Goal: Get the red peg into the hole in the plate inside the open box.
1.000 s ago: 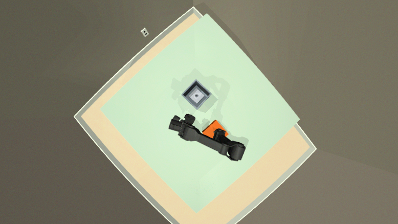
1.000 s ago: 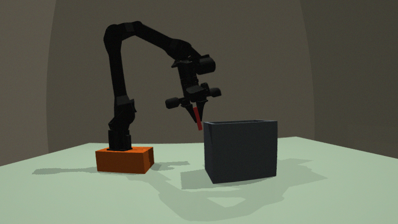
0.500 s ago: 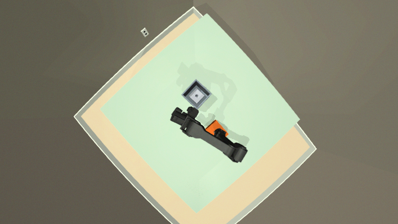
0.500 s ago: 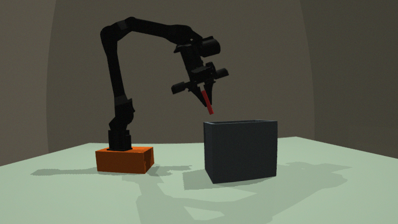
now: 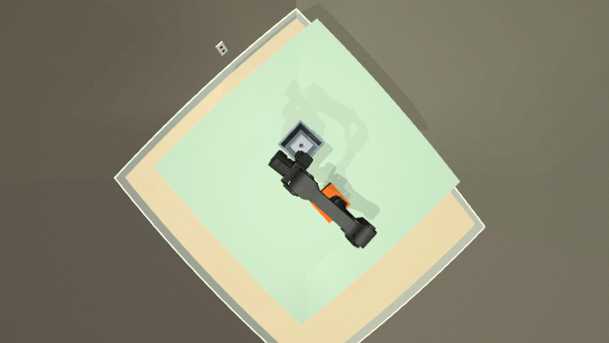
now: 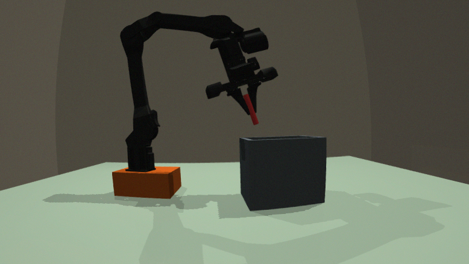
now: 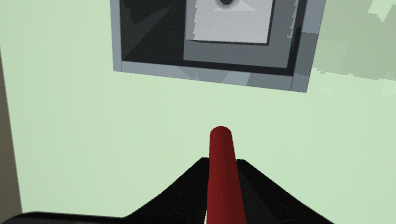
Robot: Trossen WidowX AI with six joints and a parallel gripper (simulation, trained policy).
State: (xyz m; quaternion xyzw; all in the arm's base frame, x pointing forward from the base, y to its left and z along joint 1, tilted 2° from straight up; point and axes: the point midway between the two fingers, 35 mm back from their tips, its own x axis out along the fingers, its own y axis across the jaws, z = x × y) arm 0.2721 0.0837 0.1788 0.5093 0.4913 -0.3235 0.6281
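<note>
The end effector (image 6: 252, 113) (image 7: 222, 166) grips the red peg (image 6: 251, 110) (image 7: 223, 175), tilted, its lower end above the box's (image 6: 283, 173) (image 7: 200, 75) (image 5: 317, 149) rim height; in the wrist view, the plate's hole (image 5: 300, 146) (image 7: 226, 2) lies beyond the peg's tip

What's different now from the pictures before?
The gripper has gone up and over toward the box, carrying the red peg. The peg's tip was beside the box's top edge and is now higher than it. The gripper was already holding the peg and has not let go. The box and the orange block stayed put.
</note>
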